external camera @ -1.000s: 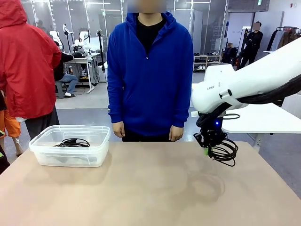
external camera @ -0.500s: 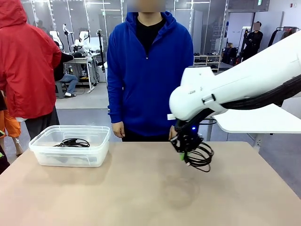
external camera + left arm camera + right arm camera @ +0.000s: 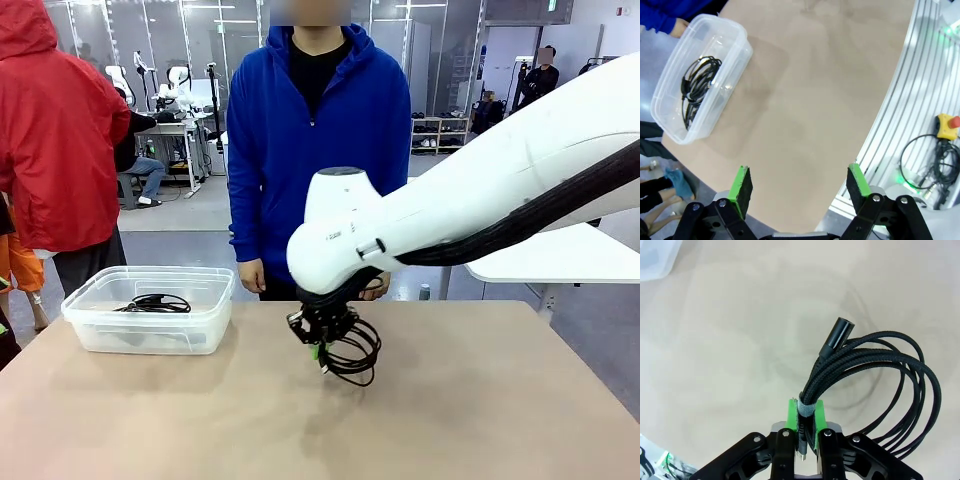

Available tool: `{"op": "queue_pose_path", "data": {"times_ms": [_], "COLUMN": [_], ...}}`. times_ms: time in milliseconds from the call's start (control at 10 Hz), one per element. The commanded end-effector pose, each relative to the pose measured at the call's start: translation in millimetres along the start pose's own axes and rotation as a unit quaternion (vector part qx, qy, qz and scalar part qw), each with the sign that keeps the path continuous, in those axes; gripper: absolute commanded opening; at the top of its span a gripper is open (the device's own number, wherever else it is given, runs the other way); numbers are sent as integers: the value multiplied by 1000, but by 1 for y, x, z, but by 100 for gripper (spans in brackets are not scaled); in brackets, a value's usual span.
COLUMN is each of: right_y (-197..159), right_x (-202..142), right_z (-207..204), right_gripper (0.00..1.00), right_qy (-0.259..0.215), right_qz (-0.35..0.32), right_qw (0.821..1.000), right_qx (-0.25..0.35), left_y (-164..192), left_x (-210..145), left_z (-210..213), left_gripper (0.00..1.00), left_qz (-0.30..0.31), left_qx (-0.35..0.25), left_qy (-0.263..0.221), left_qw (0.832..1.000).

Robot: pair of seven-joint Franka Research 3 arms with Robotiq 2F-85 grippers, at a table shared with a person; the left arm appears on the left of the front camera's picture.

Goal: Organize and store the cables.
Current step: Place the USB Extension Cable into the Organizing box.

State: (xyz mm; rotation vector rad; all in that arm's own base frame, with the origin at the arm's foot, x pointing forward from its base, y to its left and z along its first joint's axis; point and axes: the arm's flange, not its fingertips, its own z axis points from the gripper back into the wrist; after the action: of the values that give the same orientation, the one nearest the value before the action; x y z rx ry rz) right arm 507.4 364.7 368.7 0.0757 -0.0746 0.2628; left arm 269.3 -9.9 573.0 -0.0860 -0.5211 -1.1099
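Note:
My right gripper [image 3: 321, 347] [image 3: 806, 416] is shut on a coiled black braided cable [image 3: 352, 352] [image 3: 875, 375], which hangs from it above the middle of the table. The coil is bound by a grey tie right at the green pads, and a black plug end sticks up from the bundle. Another coiled black cable [image 3: 153, 302] [image 3: 697, 85] lies inside the clear plastic bin [image 3: 95, 335] [image 3: 742, 37] at the table's left. In the left wrist view, my left gripper [image 3: 799, 184] stands open high above the table's near edge, nothing between its fingers.
A person in a blue hoodie [image 3: 318, 150] stands at the far side of the table, hands hanging at the table edge. Someone in a red jacket [image 3: 55, 140] stands beyond the left end. The tan tabletop [image 3: 480, 410] lies bare right of the bin.
My right arm has swept leftward from the table's right side to its middle, carrying the cable coil toward the bin. The bin and the person have stayed put.

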Motion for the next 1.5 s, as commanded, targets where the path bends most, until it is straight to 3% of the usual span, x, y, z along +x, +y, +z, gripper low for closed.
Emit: {"op": "queue_pose_path", "data": {"times_ms": [0,600,700,900,1000,1100,1300,1400], "right_y": [17,19,15,8,6,1,-29,-48], "right_x": [10,16,16,12,9,4,-14,-27], "right_z": [-11,-31,-32,-33,-31,-26,-4,12], "right_gripper": [0,0,26,65,92,100,100,100], "right_qy": [2,11,15,8,1,-9,-29,-34], "right_qz": [-12,-23,-27,-40,-42,-42,-37,-15], "right_qw": [1000,999,998,997,996,996,994,995], "right_qx": [-11,45,54,65,74,82,96,96], "left_y": [0,0,0,0,0,0,-6,-5], "left_x": [0,0,0,0,0,0,13,23], "left_z": [1,1,1,1,1,1,-9,-19], "left_gripper": [95,95,95,95,95,95,95,95], "left_qz": [0,0,0,0,0,0,16,62], "left_qx": [2,2,2,2,2,2,-6,-12], "left_qy": [1,1,1,1,1,1,5,5], "left_qw": [1000,1000,1000,1000,1000,1000,1000,998]}}
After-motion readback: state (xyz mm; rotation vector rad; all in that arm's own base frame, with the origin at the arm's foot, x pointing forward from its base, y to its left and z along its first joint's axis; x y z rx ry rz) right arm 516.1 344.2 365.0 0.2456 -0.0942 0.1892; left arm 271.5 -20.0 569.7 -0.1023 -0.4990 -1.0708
